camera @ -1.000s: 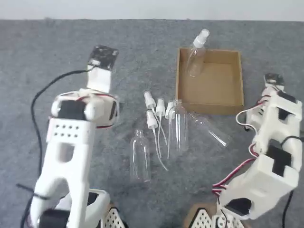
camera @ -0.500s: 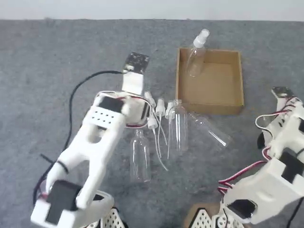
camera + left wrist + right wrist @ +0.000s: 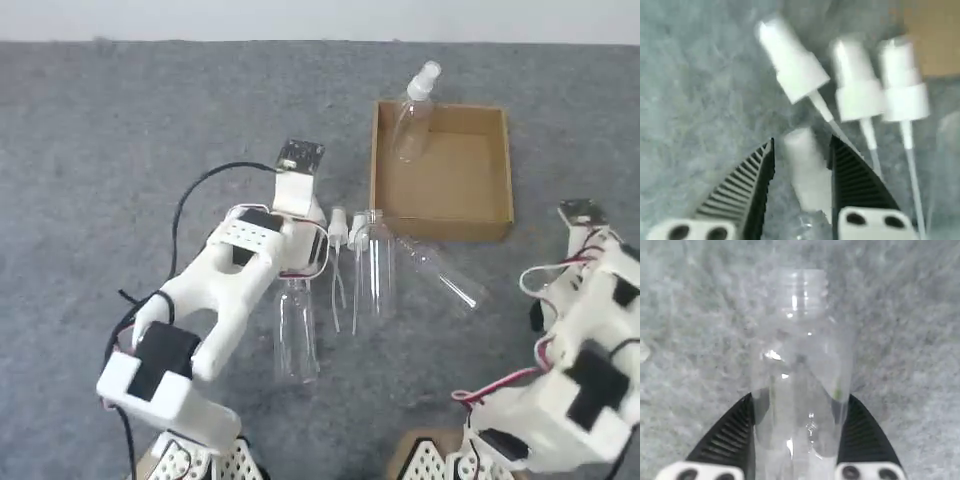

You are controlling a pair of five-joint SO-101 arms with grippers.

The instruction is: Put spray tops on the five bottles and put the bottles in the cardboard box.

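My left gripper (image 3: pixel 801 142) is open low over the carpet, with a white spray top (image 3: pixel 805 170) lying between its fingers. Three more spray tops (image 3: pixel 792 65), (image 3: pixel 855 85), (image 3: pixel 902 80) lie just beyond. In the high view the left arm (image 3: pixel 250 260) stretches over the spray tops (image 3: pixel 338 228) at the table's middle. My right gripper (image 3: pixel 800 397) is shut on a clear uncapped bottle (image 3: pixel 800 355) above the carpet; the right arm (image 3: pixel 585 330) is at the right edge. A capped bottle (image 3: pixel 412 115) leans in the cardboard box (image 3: pixel 440 225).
Three uncapped clear bottles sit mid-table: one (image 3: pixel 296 330) by the left arm, one (image 3: pixel 375 265) beside the spray tops, one (image 3: pixel 440 272) lying in front of the box. Grey carpet lies open to the far left and behind the box.
The left arm has swung right and come down over the spray tops. The right arm has shifted slightly towards the right edge and back.
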